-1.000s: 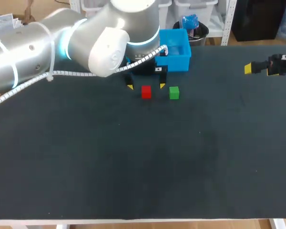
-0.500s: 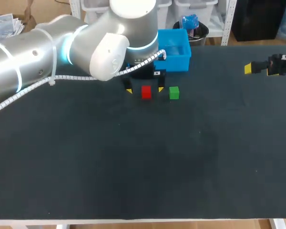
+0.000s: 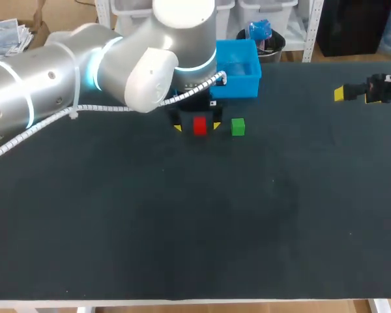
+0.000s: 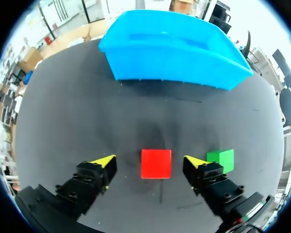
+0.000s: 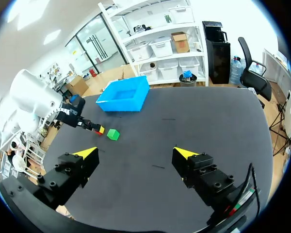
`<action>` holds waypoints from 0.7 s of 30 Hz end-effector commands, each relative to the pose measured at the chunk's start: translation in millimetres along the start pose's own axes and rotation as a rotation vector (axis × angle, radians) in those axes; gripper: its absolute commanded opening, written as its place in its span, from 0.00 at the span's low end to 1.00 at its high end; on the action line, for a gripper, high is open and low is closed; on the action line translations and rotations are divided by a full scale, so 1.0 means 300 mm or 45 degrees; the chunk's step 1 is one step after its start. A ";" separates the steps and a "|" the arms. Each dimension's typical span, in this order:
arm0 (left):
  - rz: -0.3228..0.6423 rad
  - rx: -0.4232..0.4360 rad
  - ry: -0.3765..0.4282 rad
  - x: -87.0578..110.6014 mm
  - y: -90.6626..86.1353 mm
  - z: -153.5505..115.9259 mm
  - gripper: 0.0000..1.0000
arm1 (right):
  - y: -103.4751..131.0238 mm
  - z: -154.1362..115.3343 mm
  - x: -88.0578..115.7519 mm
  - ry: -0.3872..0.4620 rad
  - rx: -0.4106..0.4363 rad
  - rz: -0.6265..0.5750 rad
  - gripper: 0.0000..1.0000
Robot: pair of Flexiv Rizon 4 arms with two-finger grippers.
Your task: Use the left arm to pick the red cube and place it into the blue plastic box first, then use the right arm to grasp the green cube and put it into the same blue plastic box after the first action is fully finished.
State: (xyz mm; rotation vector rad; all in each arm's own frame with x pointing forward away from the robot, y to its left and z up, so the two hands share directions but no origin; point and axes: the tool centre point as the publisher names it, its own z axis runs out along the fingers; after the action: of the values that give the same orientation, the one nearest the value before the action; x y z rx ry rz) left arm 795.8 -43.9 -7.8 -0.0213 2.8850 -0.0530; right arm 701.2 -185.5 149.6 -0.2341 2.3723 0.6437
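Our left gripper (image 4: 149, 162) stood wide open, low over the bench (image 3: 182, 222), with the red cube (image 4: 156, 163) sitting on the dark surface between its two yellow tips. In the left wrist view a strip of bare bench showed on each side of the cube, so neither finger touched it and the gripper had hold of nothing. The green cube (image 4: 221, 158) lay on the bench just outside one finger, partly hidden behind that finger's tip and apart from the red cube. The blue plastic box (image 4: 174, 63) stood ahead of the gripper, beyond both cubes, near the far edge of the bench. In the head view our left arm (image 3: 85, 65) came in from the left and hung over the box's near side. Our right gripper (image 5: 136, 153) hung over the right side of the bench, well apart from the cubes and the box, its fingers spread wide and holding nothing.
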 end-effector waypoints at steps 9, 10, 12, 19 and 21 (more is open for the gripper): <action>-0.004 -0.024 -0.006 0.000 -0.002 0.020 0.00 | -0.001 0.000 0.001 0.000 -0.001 -0.001 1.00; -0.003 -0.025 -0.008 -0.002 0.000 0.017 0.00 | -0.001 0.000 0.001 0.000 -0.001 -0.001 1.00; -0.002 -0.026 -0.013 -0.004 0.003 0.011 0.00 | -0.001 0.000 0.001 0.000 -0.001 -0.001 1.00; 0.002 -0.019 -0.026 -0.001 0.009 -0.029 0.00 | -0.001 0.000 0.001 0.000 -0.001 -0.001 1.00; 0.003 -0.014 -0.031 -0.003 0.007 -0.062 0.00 | -0.001 0.000 0.001 0.000 -0.001 -0.001 1.00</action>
State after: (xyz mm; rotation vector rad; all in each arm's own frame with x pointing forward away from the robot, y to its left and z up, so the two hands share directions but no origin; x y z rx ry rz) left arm 798.5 -44.3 -1.8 -0.0210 2.8656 -0.0362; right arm 701.2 -185.5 149.6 -0.2341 2.3723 0.6437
